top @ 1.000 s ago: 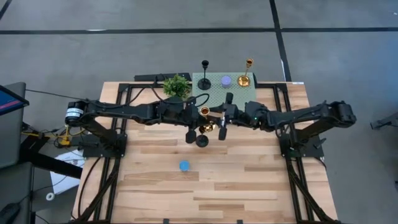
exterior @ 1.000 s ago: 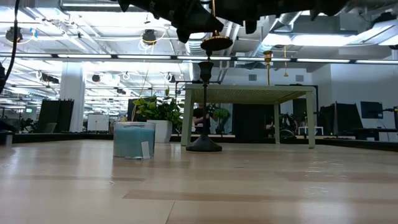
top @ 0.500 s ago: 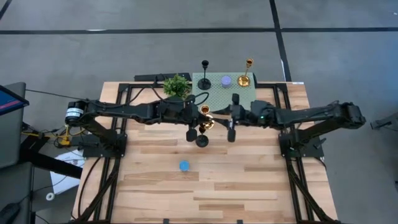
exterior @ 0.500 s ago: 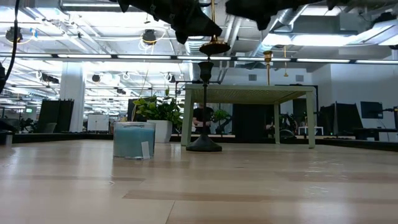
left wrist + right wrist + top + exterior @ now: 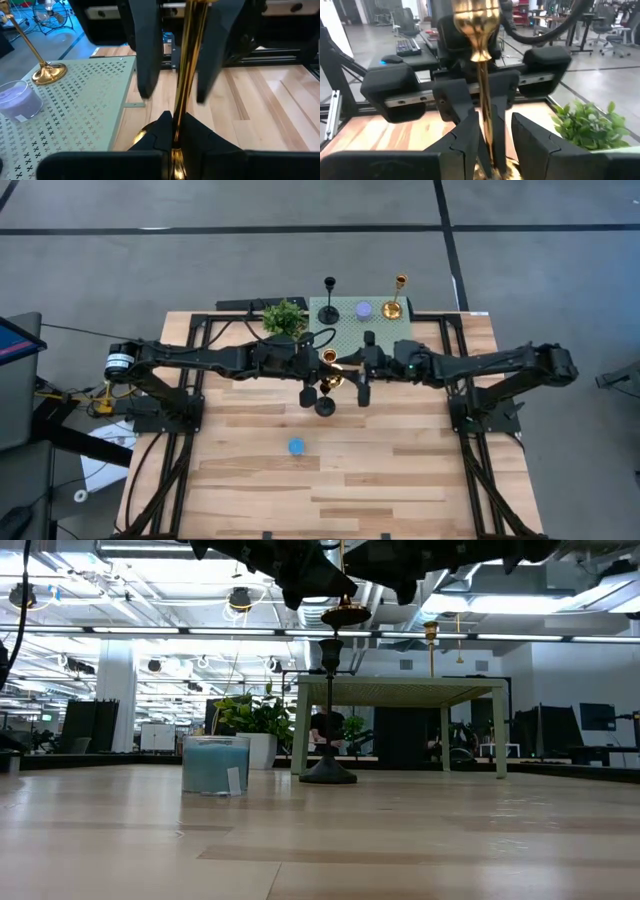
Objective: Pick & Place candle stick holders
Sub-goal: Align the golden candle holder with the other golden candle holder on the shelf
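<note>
Gold holder (image 5: 331, 374) hangs above the middle of the tabletop (image 5: 420, 470), between the two hands. The left hand (image 5: 312, 372) is clamped on its stem: in the left wrist view the stem (image 5: 186, 75) runs straight up from between the two closed fingers (image 5: 162, 132). The right hand (image 5: 362, 370) faces it from the opposite side, fingers spread apart; in the right wrist view the stem (image 5: 484, 115) stands in the gap between the fingers (image 5: 466, 137), and contact cannot be told from that view. The holder's cup (image 5: 475, 20) shows at the upper end of the stem there.

A black holder (image 5: 325, 404) stands upright on the tabletop just below the lifted piece; the low view shows it (image 5: 328, 720) directly under the gold holder's round end (image 5: 346, 612). The blue holder (image 5: 296, 446) sits alone nearer the front edge. On the green perforated mat (image 5: 345, 330) at the rear stand a second black holder (image 5: 329, 302), the purple holder (image 5: 363, 310) and a second gold holder (image 5: 394, 300). A small plant (image 5: 284, 317) sits beside the mat.
</note>
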`<move>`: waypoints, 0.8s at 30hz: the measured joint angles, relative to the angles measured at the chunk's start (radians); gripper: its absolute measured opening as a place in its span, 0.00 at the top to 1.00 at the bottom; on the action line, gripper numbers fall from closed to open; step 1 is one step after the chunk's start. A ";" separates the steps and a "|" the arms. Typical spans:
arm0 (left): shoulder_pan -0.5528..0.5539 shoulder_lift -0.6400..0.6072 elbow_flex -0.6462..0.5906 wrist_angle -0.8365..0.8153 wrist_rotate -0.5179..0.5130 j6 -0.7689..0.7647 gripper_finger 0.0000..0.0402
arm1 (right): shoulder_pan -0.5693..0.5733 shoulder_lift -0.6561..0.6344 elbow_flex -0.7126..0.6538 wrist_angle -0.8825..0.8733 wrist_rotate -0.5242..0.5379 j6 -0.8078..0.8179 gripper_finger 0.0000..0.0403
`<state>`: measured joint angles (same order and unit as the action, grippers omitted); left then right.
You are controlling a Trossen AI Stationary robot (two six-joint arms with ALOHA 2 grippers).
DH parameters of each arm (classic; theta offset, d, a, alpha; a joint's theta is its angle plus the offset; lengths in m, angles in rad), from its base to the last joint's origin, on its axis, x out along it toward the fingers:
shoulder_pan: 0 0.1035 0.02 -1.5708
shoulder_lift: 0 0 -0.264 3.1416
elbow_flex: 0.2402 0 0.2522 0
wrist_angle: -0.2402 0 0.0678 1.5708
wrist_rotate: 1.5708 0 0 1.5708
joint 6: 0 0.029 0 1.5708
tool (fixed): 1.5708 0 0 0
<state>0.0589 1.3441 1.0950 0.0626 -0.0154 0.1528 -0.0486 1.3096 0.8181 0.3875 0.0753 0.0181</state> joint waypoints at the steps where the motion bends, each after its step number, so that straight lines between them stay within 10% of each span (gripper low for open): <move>1: 0.000 0.000 0.000 0.000 0.000 0.000 0.96 | 0.000 0.010 0.000 0.013 0.000 0.000 0.73; 14: 0.000 0.000 0.000 -0.006 0.000 0.000 0.96 | 0.008 0.033 0.048 0.041 -0.016 -0.055 0.76; 24: 0.000 0.000 0.000 -0.013 0.001 -0.003 0.96 | 0.005 0.033 0.048 0.042 -0.023 -0.098 0.98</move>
<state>0.0589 1.3437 1.0950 0.0494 -0.0144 0.1494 -0.0433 1.3422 0.8661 0.4298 0.0520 -0.0802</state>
